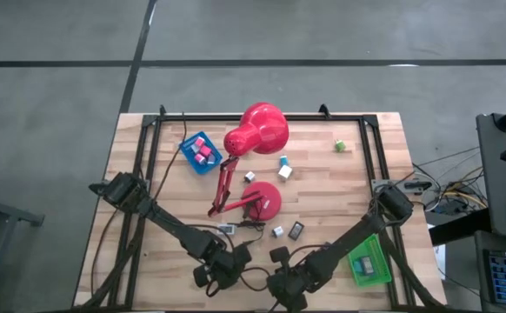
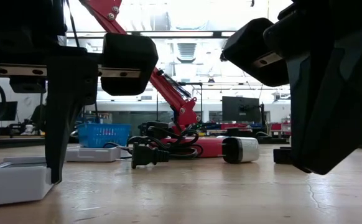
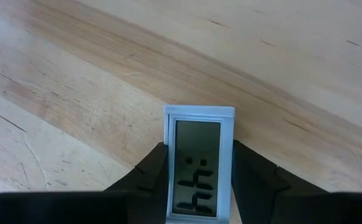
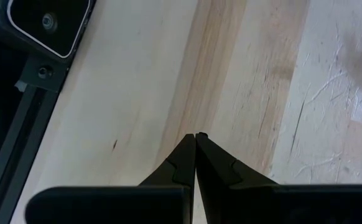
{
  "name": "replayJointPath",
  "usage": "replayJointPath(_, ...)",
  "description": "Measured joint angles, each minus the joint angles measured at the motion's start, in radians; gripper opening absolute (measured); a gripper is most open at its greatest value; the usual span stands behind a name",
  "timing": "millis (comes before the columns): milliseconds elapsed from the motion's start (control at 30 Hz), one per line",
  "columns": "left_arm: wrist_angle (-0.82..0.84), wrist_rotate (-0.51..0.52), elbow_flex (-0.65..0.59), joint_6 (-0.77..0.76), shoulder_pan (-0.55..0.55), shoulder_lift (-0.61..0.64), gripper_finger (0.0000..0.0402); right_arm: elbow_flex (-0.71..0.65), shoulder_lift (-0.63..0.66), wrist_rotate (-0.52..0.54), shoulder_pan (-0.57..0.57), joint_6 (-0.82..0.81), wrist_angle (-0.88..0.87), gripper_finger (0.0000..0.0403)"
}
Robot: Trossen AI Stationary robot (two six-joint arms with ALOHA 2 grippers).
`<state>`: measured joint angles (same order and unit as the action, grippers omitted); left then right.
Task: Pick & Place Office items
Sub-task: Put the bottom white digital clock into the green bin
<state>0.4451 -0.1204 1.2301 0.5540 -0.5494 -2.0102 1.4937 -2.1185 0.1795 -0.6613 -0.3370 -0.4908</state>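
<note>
White-framed digital clock [image 3: 199, 163] clamped between left pincer [image 3: 199, 177] fingers, at 6 o'clock on the table [image 1: 357, 187]. Right pincer [image 4: 196, 138] clenched empty, just beside at 5 o'clock.

The table [image 1: 322, 187] is made of pale, matt wood with visible grain and fine scratches. The desk lamp [image 1: 257, 130] standing on it is finished in glossy red. A small display [image 3: 198, 165] with a smooth, pale plastic frame and a glassy grey screen is clamped between matt black plastic fingers [image 3: 153, 174].
</note>
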Motion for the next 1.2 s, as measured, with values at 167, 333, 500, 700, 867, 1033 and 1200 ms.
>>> replayJointPath(167, -0.005, 0.000, -0.001, -0.003, -0.001, 0.002, 0.0130, 0.000, 0.000, 0.000, 0.000, 0.000, 0.000, 0.0009)
replayJointPath(333, -0.016, 0.002, -0.002, -0.007, -0.011, 0.010, 0.0130, 0.000, 0.000, 0.000, 0.000, 0.000, 0.002, 0.0008)
replayJointPath(500, -0.039, 0.016, -0.019, -0.007, -0.025, 0.031, 0.0130, 0.000, 0.000, 0.000, 0.000, 0.000, 0.003, 0.0008)
replayJointPath(700, -0.136, 0.006, -0.073, -0.039, -0.050, 0.065, 0.0130, 0.000, 0.000, 0.000, 0.000, 0.002, 0.004, 0.0008)
replayJointPath(867, -0.231, 0.008, -0.126, -0.082, -0.071, 0.103, 0.0130, 0.000, 0.000, 0.001, 0.000, 0.006, 0.010, 0.0008)
replayJointPath(1033, -0.382, 0.008, -0.206, -0.118, -0.088, 0.168, 0.0130, -0.002, 0.000, 0.001, 0.000, 0.008, 0.010, 0.0008)
replayJointPath(1200, -0.575, 0.012, -0.326, -0.155, -0.090, 0.252, 0.0130, -0.002, 0.000, 0.002, 0.000, 0.008, 0.012, 0.0008)
